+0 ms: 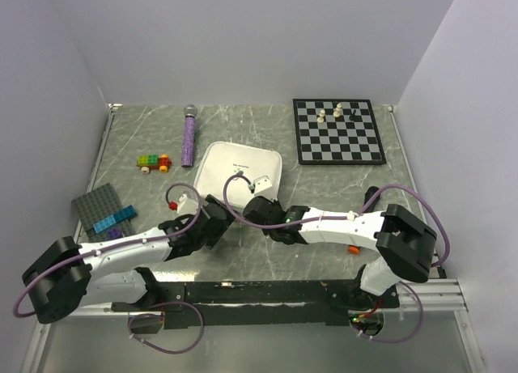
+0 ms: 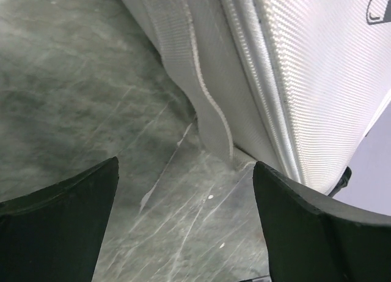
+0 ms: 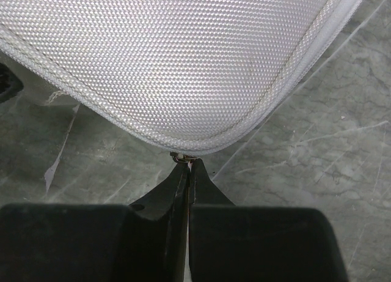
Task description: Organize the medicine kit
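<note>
From the top camera, the medicine kit [image 1: 240, 169] lies flat in the middle of the table [image 1: 243, 122] with its lid down, so you cannot see what is inside. It is close to square, with no long side to favour. Both arms meet at its near edge. Your right gripper [image 1: 250, 201] is at that edge, and your left gripper [image 1: 220, 216] is just beside the kit's near-left corner. The chessboard [image 1: 337, 131], with a few pieces on it, sits well apart, beyond the kit to the right.

On the left wrist camera, the fingers [image 2: 58, 227] stand wide apart with nothing between them. The kit's side wall and zip run ahead and to the right, and a fabric tab [image 2: 211, 120] hangs off the seam.

On the right wrist camera, the jaws are pressed together at the kit's rounded corner, apparently pinching the small metal zip pull [image 3: 179, 157]. The kit lies directly ahead of the tips, so I judge your next pull should follow the zip around that corner.
</note>
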{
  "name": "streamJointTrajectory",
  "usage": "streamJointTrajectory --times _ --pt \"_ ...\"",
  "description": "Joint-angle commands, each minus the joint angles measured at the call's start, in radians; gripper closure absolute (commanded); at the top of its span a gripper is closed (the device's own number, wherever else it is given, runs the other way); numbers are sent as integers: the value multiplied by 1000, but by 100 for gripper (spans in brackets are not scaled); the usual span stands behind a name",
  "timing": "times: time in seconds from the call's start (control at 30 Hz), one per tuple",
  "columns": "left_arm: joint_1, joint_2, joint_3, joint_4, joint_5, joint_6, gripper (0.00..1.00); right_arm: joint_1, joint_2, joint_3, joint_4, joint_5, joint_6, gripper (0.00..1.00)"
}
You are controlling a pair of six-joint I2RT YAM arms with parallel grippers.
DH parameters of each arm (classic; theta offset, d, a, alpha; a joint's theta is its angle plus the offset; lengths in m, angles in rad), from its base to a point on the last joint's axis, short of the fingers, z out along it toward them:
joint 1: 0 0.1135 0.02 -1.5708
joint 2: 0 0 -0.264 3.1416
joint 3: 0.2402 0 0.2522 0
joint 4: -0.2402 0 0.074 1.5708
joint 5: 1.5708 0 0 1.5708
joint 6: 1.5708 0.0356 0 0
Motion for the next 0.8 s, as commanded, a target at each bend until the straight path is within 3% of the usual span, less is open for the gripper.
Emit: streamJointTrajectory --times 0.0,0.17,0.53,0.63,0.77 --pt "-4 53 47 101 -28 -6 7 -2 1 42 -13 7 1 100" --pt "-4 130 78 102 -7 16 11 0 2 40 -13 -4 3 100" --pt "22 105 58 35 -28 22 58 14 19 54 -8 -33 -11 100" --pt "44 117 60 46 -11 45 60 18 33 62 -10 -34 -14 100" --pt "68 153 69 75 19 81 55 21 44 69 -12 -39 -19 100"
